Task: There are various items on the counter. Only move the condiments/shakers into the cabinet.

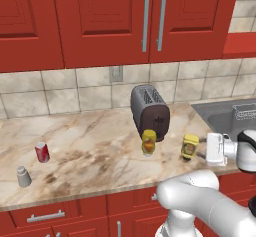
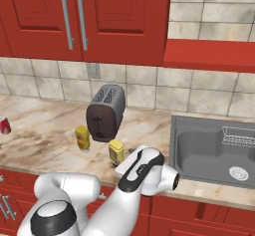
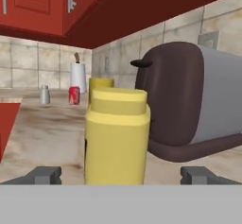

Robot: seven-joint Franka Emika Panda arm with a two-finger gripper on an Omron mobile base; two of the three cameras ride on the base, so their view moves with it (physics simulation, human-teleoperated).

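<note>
The mustard bottle (image 3: 117, 140) stands upright on the counter (image 1: 90, 131) just ahead of my gripper's (image 3: 120, 176) two wide-apart fingertips (image 3: 45, 175), so the gripper is open but not yet around it. From the base it shows as the mustard bottle (image 1: 190, 146) with the gripper (image 1: 206, 150) just to its right. The bright yellow-orange bottle (image 1: 148, 142) stands left of it, in front of the toaster. The grey shaker (image 1: 23, 176) and the red soda can (image 1: 42, 152) are far left. The doorless red shelf (image 2: 209, 56) hangs up at the right.
A dark grey toaster (image 1: 150, 111) stands right behind the two bottles. A steel sink (image 2: 214, 148) lies to the right. Closed red cabinets with bar handles (image 1: 152, 18) hang above. A paper towel roll (image 3: 78, 76) stands at the far end of the counter.
</note>
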